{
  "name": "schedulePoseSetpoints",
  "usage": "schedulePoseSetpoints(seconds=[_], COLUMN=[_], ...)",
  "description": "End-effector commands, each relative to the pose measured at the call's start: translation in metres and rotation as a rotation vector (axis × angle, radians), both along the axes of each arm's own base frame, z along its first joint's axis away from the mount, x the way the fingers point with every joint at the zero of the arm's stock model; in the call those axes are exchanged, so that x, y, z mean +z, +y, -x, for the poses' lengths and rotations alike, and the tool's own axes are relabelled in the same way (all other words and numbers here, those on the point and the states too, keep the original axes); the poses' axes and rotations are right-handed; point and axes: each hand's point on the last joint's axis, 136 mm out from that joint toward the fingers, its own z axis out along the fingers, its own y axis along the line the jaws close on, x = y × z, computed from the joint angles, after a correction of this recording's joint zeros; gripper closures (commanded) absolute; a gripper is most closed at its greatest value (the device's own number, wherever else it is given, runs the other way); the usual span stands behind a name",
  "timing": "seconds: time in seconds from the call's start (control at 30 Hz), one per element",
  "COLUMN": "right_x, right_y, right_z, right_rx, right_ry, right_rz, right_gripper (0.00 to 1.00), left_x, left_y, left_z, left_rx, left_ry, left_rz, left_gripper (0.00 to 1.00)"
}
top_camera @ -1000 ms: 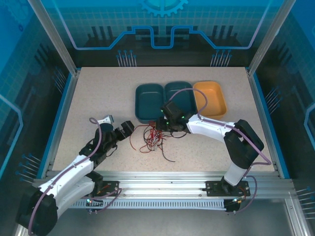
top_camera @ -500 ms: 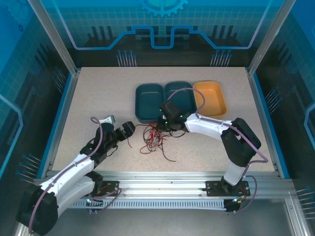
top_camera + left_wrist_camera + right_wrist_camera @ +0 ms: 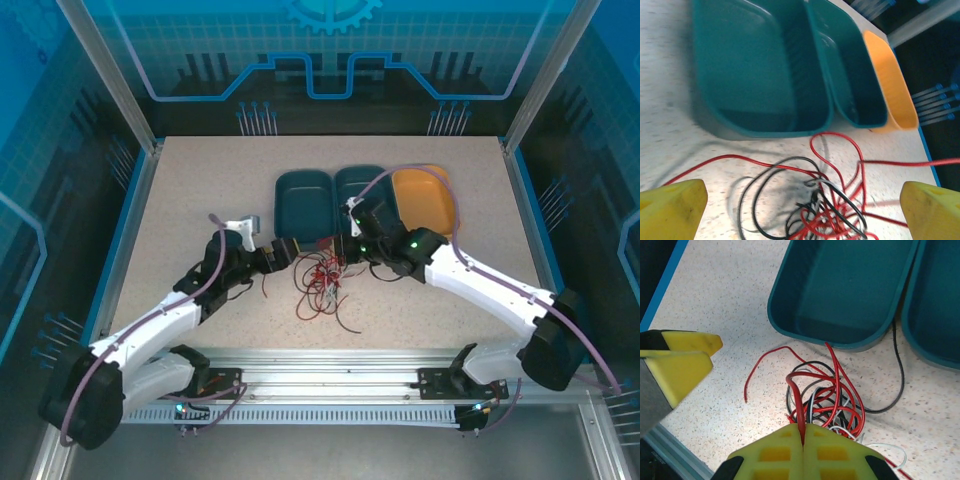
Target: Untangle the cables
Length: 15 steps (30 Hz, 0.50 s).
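On the bench (image 3: 200,200), just in front of the two blue-green trays (image 3: 303,200), the cables (image 3: 322,285) lay in one messy pile of red, black and white loops. An orange tray (image 3: 425,195) sat beside the blue-green ones, on the right. The right fingers (image 3: 803,435) were pressed tight together above the right side of the pile. They pinched a red cable (image 3: 799,407), which ran straight up out of the tangle and into the thin line where the two fingers met. The other loops sat right under those fingers and spread out toward the nearest tray. The left fingers (image 3: 284,252) were wide open and held nothing. They were at the left side of the pile, with their tips well above it. In the left wrist view the pile sat in the big gap between the two yellow tips, and one long red strand ran off toward each side. One black strand curved away by the tray wall.
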Motion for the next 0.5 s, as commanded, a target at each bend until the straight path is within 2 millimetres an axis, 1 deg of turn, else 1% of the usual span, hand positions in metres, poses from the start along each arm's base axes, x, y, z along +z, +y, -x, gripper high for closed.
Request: schedulePoseSetpoints(seconds=[0.0,0.07,0.13,0.2,0.3,0.4,0.47], right_x=[-0.007,-0.001,0.01,0.026,0.042,0.054,0.062], right_y=[-0.017,-0.023,-0.028,-0.03,-0.036,-0.042,-0.044], right_z=[0.004,0.004,0.004,0.006,0.01,0.014,0.017], right_rx=[-0.007,-0.016,-0.017,-0.004,0.0,-0.001,0.002], right_ry=[-0.018,-0.03,-0.06,-0.106,-0.157,-0.195,-0.219], right_rz=[0.069,0.073,0.07,0.056,0.031,0.008,-0.011], right_gripper=[1.0,1.0,1.0,1.0,1.0,1.0,1.0], left_x=[0.019,0.016,0.013,0.013,0.014,0.016,0.017], left_y=[-0.03,-0.041,-0.05,-0.06,-0.068,-0.073,-0.076], left_z=[0.0,0.001,0.001,0.0,-0.002,-0.003,-0.001], left_rx=[-0.146,-0.175,-0.192,-0.204,-0.206,-0.214,-0.232], left_ry=[-0.086,-0.075,-0.069,-0.074,-0.077,-0.082,-0.086], left_rz=[-0.045,-0.076,-0.086,-0.072,-0.037,-0.031,-0.033], left_gripper=[0.01,0.01,0.01,0.01,0.01,0.01,0.04])
